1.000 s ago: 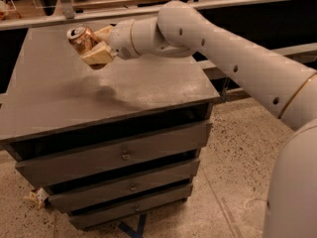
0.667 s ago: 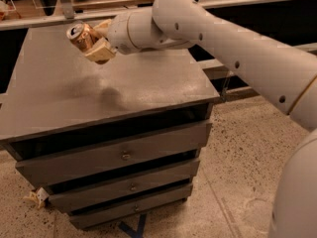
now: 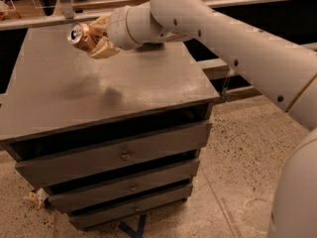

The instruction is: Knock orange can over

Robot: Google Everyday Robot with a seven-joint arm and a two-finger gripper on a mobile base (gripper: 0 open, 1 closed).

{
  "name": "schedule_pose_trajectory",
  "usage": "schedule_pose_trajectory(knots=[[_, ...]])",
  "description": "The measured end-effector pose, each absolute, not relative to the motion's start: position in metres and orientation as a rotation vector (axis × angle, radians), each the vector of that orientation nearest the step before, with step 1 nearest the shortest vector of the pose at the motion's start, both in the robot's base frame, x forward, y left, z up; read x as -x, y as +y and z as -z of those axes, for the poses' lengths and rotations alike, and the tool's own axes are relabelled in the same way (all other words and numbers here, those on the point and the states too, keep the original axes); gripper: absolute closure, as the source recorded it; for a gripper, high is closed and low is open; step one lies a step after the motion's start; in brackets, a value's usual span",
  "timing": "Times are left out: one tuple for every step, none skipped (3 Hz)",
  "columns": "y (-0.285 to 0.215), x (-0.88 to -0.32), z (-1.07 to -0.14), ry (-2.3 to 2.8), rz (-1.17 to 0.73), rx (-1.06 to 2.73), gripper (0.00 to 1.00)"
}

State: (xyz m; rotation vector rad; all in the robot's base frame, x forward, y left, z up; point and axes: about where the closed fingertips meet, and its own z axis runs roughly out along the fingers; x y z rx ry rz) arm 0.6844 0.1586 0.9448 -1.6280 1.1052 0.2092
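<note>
Grey three-drawer cabinet (image 3: 74, 103), speckled floor (image 3: 237, 182), blue tape (image 3: 132, 228) at its base

Gripper (image 3: 97, 37) over back left of cabinet (image 3: 129, 95), orange can (image 3: 81, 35) tilted between jaws

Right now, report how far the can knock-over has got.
Done: the pincer is closed on the orange can. In hand: the can hangs tilted, tab end leftward, apparently above the drawer cabinet top, shadow beneath it. Left: it is not yet lying on that top, so the job looks unfinished.
</note>
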Motion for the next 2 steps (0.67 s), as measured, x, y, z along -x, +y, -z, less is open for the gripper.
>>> schedule_pose_trajectory(knots=[[0.162,-0.683,-0.938,0.94,-0.192,1.786,1.0],[0.161,-0.675,-0.928,0.842,-0.2,1.938,1.0]])
